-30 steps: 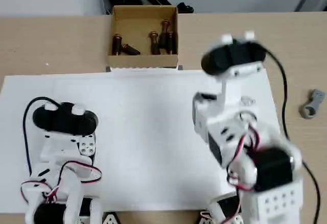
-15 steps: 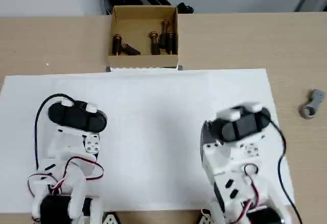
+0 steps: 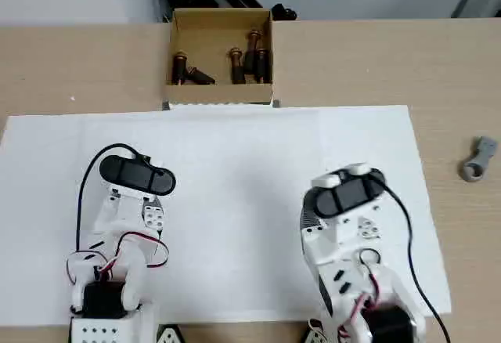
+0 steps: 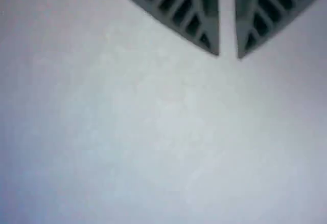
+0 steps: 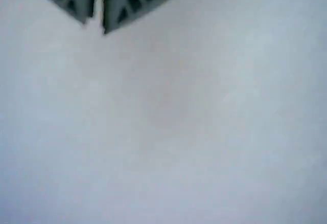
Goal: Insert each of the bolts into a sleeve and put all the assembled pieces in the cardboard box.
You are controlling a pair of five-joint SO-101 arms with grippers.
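The cardboard box (image 3: 221, 20) sits at the far side of the tabletop (image 3: 70, 61), left of centre. Inside are several dark assembled pieces (image 3: 235, 63). Most have their long axis running near to far, and one slanted piece (image 3: 200, 77) lies diagonally. Near me, over a white sheet (image 3: 235, 171), the left end effector (image 4: 228, 55) and right end effector (image 5: 94, 27) each show jaws drawn to a narrow slit. Both hold nothing and hang above bare paper.
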